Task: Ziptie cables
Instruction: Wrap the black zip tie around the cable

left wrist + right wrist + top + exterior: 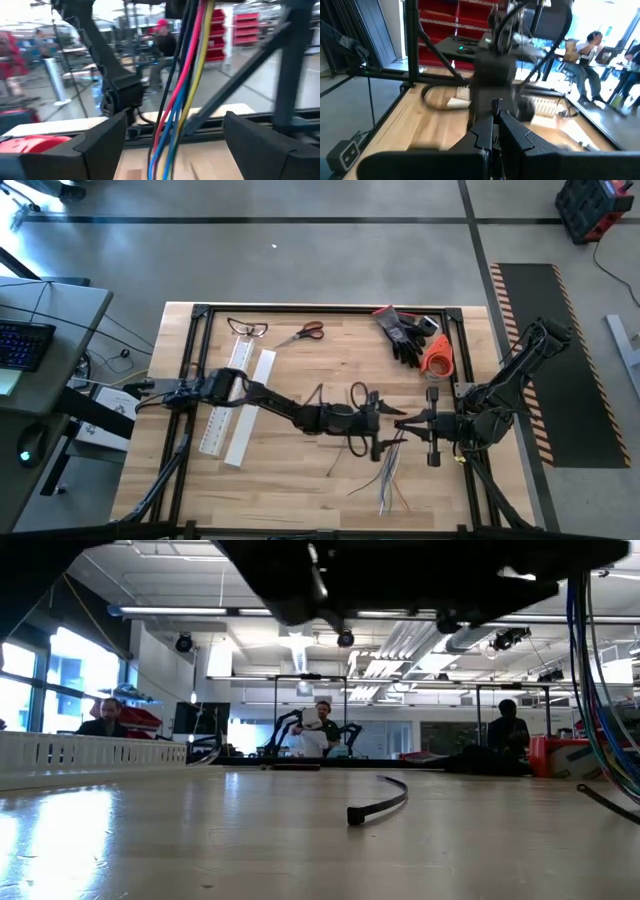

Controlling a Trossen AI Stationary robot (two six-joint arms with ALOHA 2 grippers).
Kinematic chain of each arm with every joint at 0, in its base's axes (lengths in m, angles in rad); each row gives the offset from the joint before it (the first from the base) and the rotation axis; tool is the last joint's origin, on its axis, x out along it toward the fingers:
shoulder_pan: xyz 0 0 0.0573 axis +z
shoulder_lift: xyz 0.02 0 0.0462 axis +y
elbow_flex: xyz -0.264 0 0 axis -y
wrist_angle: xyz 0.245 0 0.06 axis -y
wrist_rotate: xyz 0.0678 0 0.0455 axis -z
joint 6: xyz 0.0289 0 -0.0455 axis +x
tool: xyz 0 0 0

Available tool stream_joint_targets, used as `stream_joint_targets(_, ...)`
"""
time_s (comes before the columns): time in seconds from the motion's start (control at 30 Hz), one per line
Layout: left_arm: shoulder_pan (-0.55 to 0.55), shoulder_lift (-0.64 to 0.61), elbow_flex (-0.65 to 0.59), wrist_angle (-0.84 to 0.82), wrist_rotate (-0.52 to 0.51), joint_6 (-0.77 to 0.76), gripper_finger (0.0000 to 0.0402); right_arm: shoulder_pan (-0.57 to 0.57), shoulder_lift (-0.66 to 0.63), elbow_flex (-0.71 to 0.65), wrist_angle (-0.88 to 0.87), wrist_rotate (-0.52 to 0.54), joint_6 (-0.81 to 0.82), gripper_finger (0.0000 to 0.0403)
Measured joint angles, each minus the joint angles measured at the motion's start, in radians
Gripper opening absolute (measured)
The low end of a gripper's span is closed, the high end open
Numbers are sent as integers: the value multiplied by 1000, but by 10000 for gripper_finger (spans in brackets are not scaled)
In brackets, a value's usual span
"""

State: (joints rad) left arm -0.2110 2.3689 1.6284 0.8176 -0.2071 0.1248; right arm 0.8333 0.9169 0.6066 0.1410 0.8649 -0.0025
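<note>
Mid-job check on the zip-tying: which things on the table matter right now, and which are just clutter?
Job:
- cables, between the open left gripper fingers
- right gripper, shut, at the bundle
- black zip tie on the table

Lying about:
- scissors
- safety glasses
- black gloves
- orange tape roll
- white slotted bar

Grey concrete floor (300,260) surrounds the wooden table (330,470). A hazard-striped black mat (560,350) lies alongside. Red shelving (250,30) stands beyond.
</note>
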Motion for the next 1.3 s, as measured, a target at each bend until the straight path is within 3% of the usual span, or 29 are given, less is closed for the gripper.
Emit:
stream_joint_targets(0.2, -20, 137, 215, -1, -134, 15, 308, 0, 0, 0, 6, -1, -6, 0)
stream_joint_targets(0.37, -32, 195, 307, -24, -255, 22, 302, 13, 0, 0, 25, -1, -21, 0)
stream_joint_targets(0.5, -33, 210, 306, -39, -350, 14, 290, 45, 0, 0, 126, -2, -82, 0)
stream_joint_targets(0.97, -33, 209, 307, -40, -358, -3, 232, 213, 0, 0, 527, 0, -360, 0)
stream_joint_targets(1.13, -46, 207, 307, -68, -401, 10, 200, 291, 0, 5, 644, 58, -501, 0)
stream_joint_targets(1.3, -63, 207, 307, -80, -438, 52, 164, 374, 0, 72, 649, 124, -633, 0)
